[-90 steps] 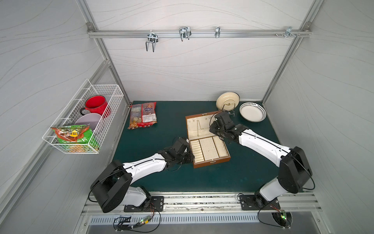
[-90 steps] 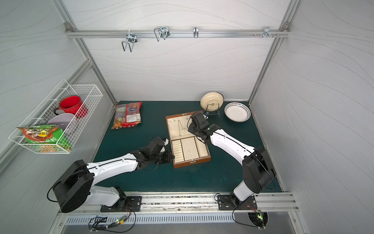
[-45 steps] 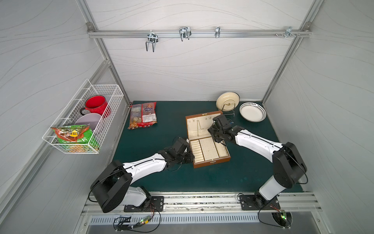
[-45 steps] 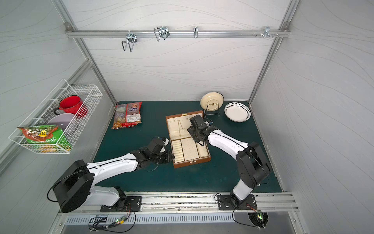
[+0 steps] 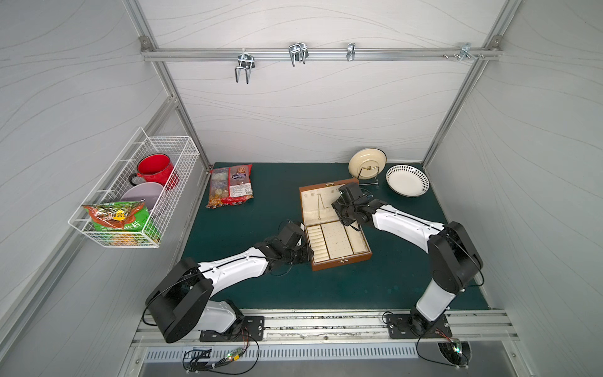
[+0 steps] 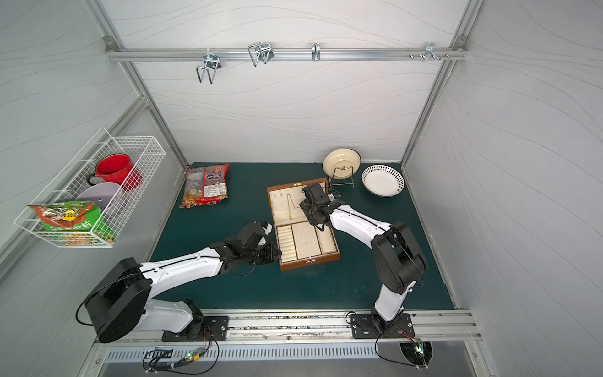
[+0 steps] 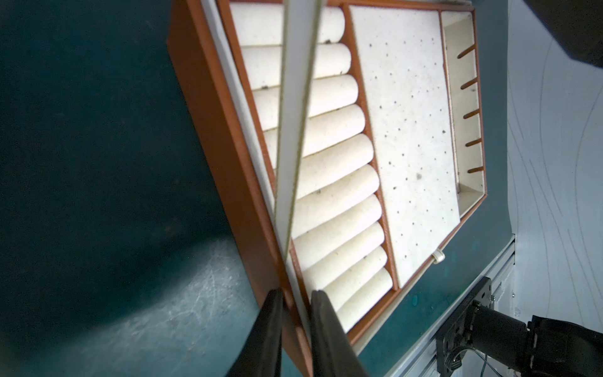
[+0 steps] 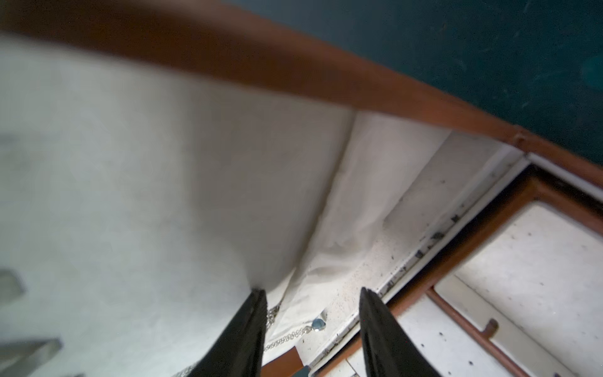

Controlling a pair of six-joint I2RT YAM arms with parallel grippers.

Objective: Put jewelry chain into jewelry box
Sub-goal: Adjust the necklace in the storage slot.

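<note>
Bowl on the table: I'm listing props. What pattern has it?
White bowl, dark drop-shaped marks around its inside; clearest in a top view.

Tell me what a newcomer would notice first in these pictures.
The open jewelry box in the middle of the green mat draws the eye, both arms meeting at it: the left gripper clamps its side wall, the right gripper hangs open over the lid. A thin jewelry chain runs down the lid's cream lining, and a red mug stands out in the wire basket on the left wall.
</note>
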